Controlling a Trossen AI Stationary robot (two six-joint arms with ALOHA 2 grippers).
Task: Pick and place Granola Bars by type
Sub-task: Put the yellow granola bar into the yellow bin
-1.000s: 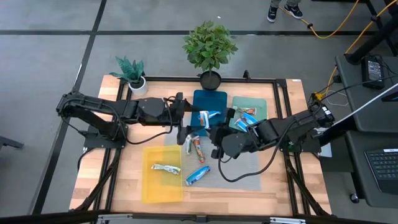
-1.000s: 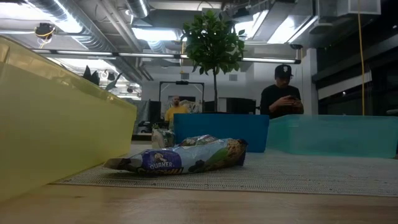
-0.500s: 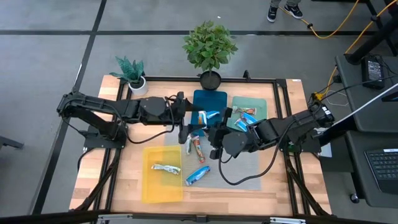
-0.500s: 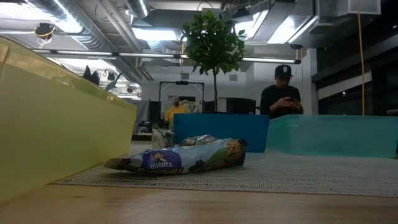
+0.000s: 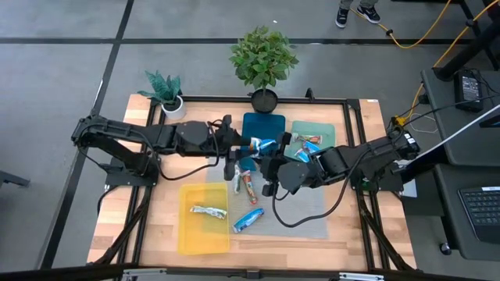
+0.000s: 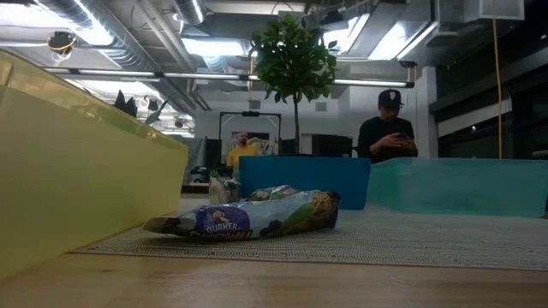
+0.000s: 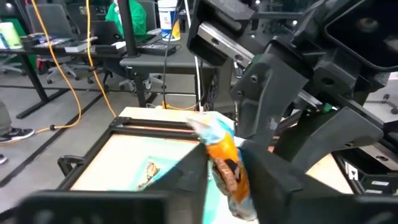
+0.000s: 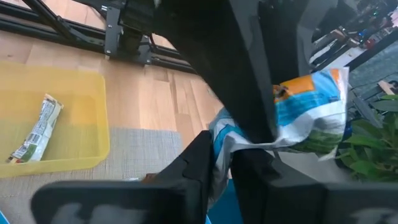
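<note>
A granola bar [image 5: 262, 144] in a blue, white and orange wrapper hangs in the air over the near edge of the blue tray [image 5: 263, 125]. My left gripper [image 5: 247, 145] reaches it from the table's left and my right gripper [image 5: 273, 151] from the right, and both are shut on it. A silver bar with red marks [image 5: 248, 186] and a blue bar [image 5: 248, 219] lie flat on the grey mat. A tan-white bar [image 5: 208, 211] lies in the yellow tray [image 5: 191, 234]. Several bars [image 5: 311, 143] lie in the teal tray [image 5: 326, 129]. My left gripper pinches the bar's orange part [image 7: 225, 163] between its two fingers [image 7: 189, 171], coming level from the table's left. The bar is lifted clear of tray and mat. My right gripper pinches the bar's crinkled blue-white end [image 8: 219, 142] between its two fingers [image 8: 198, 163], coming from the table's right. The rest of the bar [image 8: 308, 109] sticks out past my left finger, which crosses in front of it.
A large potted plant [image 5: 263, 58] and a small one [image 5: 164, 90] stand at the table's far edge. In the low view a Quaker bar [image 6: 248, 218] lies on the mat between the yellow tray [image 6: 77, 162] and the blue tray [image 6: 304, 180]. People stand beyond the table.
My right gripper has shifted a little toward the table's far edge and toward my left gripper. The bar has stayed in the air between the two grippers.
</note>
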